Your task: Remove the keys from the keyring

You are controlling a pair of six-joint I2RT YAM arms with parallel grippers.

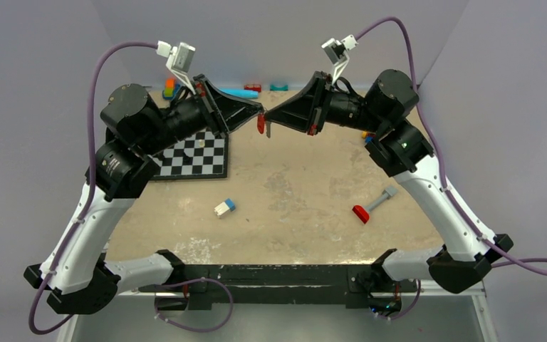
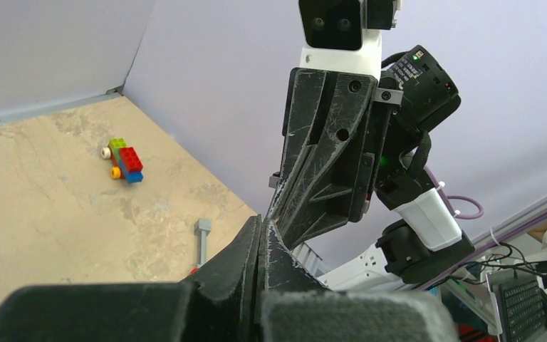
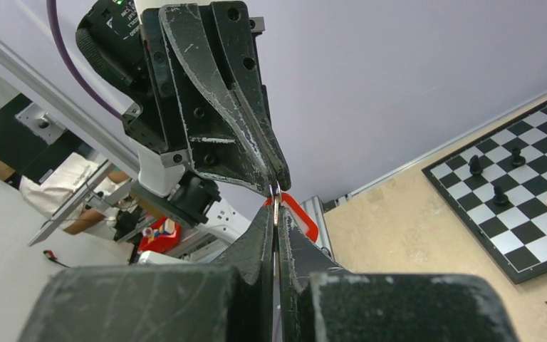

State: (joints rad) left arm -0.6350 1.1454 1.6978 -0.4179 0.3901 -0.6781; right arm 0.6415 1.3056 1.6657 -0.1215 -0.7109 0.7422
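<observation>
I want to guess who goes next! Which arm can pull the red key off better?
Probably right: the right tool pinches the keyring beside the red key; the left tool holds its top.

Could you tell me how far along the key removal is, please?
No key lies loose on the table. The left gripper and right gripper are both shut on the keyring, held in the air. A red key and a grey key hang from it, not yet off.

You see the keyring (image 3: 276,205), a thin metal loop, pinched edge-on in the right hand (image 3: 276,217), above the counter (image 1: 299,178). A red key (image 3: 300,215) hangs there. A second key (image 1: 370,206), grey, hangs beside it.
</observation>
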